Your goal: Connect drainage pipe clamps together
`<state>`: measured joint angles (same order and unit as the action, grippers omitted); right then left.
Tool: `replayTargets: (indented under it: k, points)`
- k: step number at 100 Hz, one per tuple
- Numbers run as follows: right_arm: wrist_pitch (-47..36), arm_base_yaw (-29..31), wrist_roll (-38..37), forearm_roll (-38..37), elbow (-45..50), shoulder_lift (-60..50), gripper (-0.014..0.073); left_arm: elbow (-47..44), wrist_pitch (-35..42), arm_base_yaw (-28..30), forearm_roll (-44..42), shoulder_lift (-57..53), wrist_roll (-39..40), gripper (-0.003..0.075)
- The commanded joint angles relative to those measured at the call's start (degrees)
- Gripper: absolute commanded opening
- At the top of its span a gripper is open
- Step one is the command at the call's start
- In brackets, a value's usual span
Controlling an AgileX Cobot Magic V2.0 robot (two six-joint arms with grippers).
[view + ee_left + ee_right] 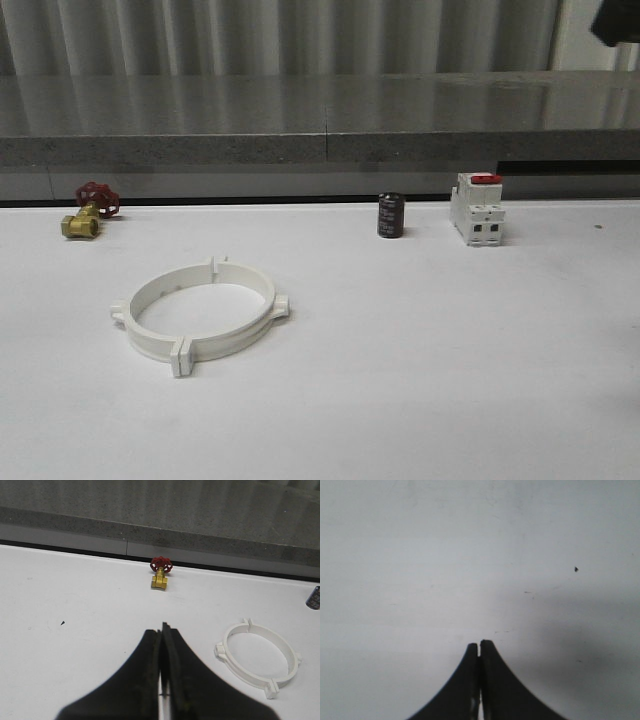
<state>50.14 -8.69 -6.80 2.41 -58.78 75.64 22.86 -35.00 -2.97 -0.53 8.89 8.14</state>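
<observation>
The two white drainage pipe clamps [200, 310] lie flat on the white table, left of centre, their end flanges meeting so that they form one wide ring. In the left wrist view the ring [259, 656] lies off to one side of my left gripper [161, 630], well apart from it. That gripper's black fingers are pressed together and hold nothing. My right gripper [479, 646] is shut too, empty, over bare white table.
A brass valve with a red handwheel [88, 212] sits at the back left. A small black capacitor [390, 215] and a white breaker with a red top [477, 208] stand at the back right. A grey ledge [320, 140] runs behind the table.
</observation>
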Motion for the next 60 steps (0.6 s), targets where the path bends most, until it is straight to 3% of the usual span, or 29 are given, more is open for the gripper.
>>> replayTargets:
  k: [1, 16, 60]
  points:
    - [-3.16, 3.43, 4.33, 2.79, 1.86, -4.90, -0.0061, 1.55, 4.57, -0.03, -0.01, 0.68, 0.00, -0.0021]
    - [-6.39, 5.98, 4.91, 3.45, 7.67, -10.98, -0.0061, 1.55, 4.57, -0.03, -0.01, 0.68, 0.00, -0.0021]
    - [-13.94, 5.96, 4.91, 4.45, 22.55, -37.42, -0.0061, 1.55, 4.57, -0.03, -0.01, 0.68, 0.00, -0.0021]
